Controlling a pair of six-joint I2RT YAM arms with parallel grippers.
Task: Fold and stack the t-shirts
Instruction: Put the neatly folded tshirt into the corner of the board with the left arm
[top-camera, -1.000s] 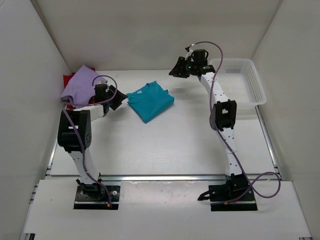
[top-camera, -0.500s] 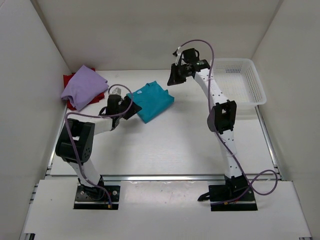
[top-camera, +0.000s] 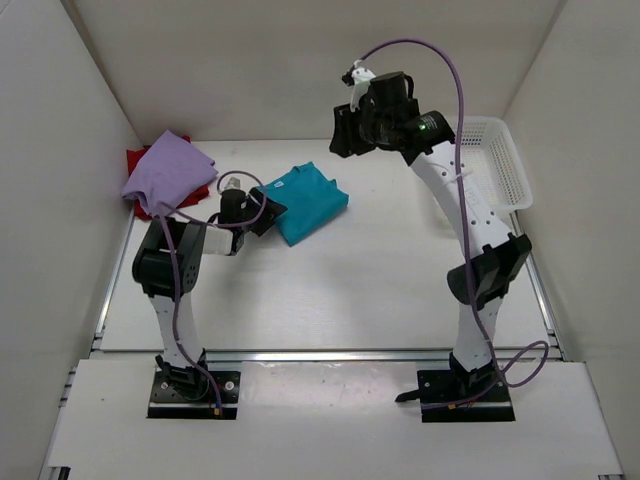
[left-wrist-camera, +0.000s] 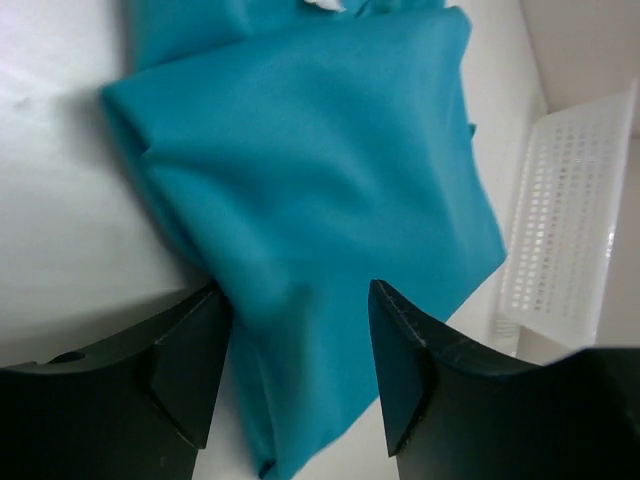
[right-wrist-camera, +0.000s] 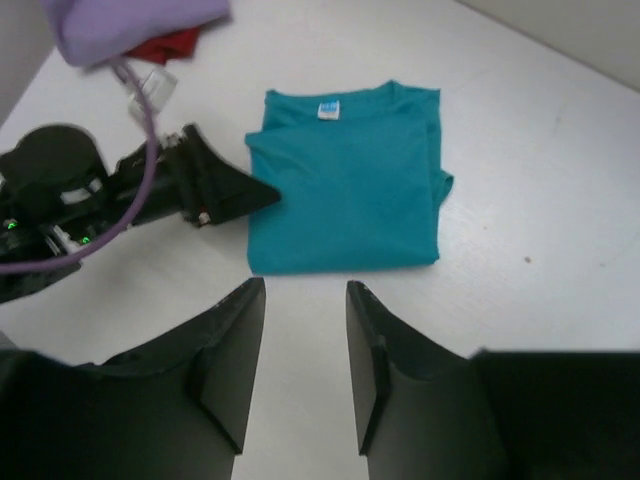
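A folded teal t-shirt (top-camera: 305, 204) lies mid-table, its white neck label (right-wrist-camera: 329, 108) facing the back. My left gripper (top-camera: 266, 214) sits low at the shirt's left edge. In the left wrist view its open jaws (left-wrist-camera: 295, 290) straddle a corner of the teal cloth (left-wrist-camera: 320, 170) without pinching it. A lavender t-shirt (top-camera: 165, 171) lies on a red t-shirt (top-camera: 139, 159) at the far left. My right gripper (top-camera: 341, 134) hangs high over the far side, open (right-wrist-camera: 305, 288) and empty, looking down on the teal t-shirt (right-wrist-camera: 345, 185) and the left gripper (right-wrist-camera: 215, 195).
A white mesh basket (top-camera: 497, 160) stands at the back right, also seen in the left wrist view as a basket (left-wrist-camera: 560, 220) past the shirt. White walls close in the table on the left, back and right.
My left gripper moved right from beside the lavender shirt to the teal shirt's left edge. The right arm rose and swung left, toward the far middle.
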